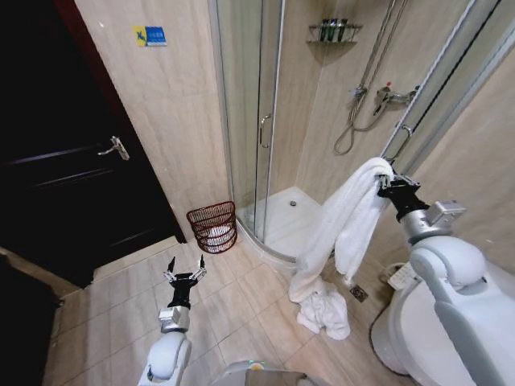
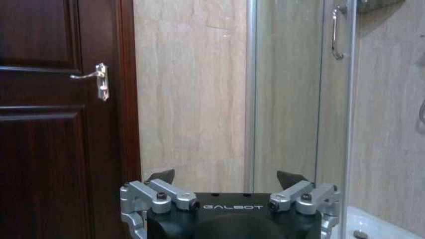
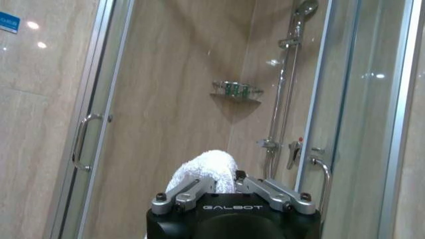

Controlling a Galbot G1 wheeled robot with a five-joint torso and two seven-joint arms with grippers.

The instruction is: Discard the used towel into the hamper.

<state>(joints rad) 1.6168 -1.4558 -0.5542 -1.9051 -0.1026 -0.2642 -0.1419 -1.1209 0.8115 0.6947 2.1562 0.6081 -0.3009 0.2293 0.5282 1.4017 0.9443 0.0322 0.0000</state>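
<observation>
A: Containers first. The hamper (image 1: 212,227) is seen on the tiled floor (image 1: 121,305) in the head view, against the beige wall and just beside the shower enclosure's (image 1: 249,121) curved base. Something pale is glimpsed through its wire rings; what it is cannot be told.

B: And the towel?

A: The white towel (image 1: 342,225) is held up by the right gripper (image 1: 392,184), raised high in front of the shower's glass door. Its top fold is clamped between the fingers; in the right wrist view the towel (image 3: 207,169) is bunched between the closed-in fingers (image 3: 186,194). The lower end is piled on the floor beside the white toilet (image 1: 418,338), well apart from the hamper.

B: Left side?

A: The left gripper (image 1: 184,266) is held well above the floor tiles, near the hamper, fingers spread apart with nothing between them. The same spread is recorded in the left wrist view (image 2: 226,177), facing the wall between the dark door (image 2: 59,124) and the glass.

B: Writing?

A: "GALBOT" is read on both gripper bodies. A blue and yellow sticker (image 1: 150,35) is noted on the wall; its text is too small to read. Bottles in the corner shelf (image 3: 236,90) are seen, labels illegible.

B: Hidden parts?

A: The toilet is cut off by the right arm.
</observation>
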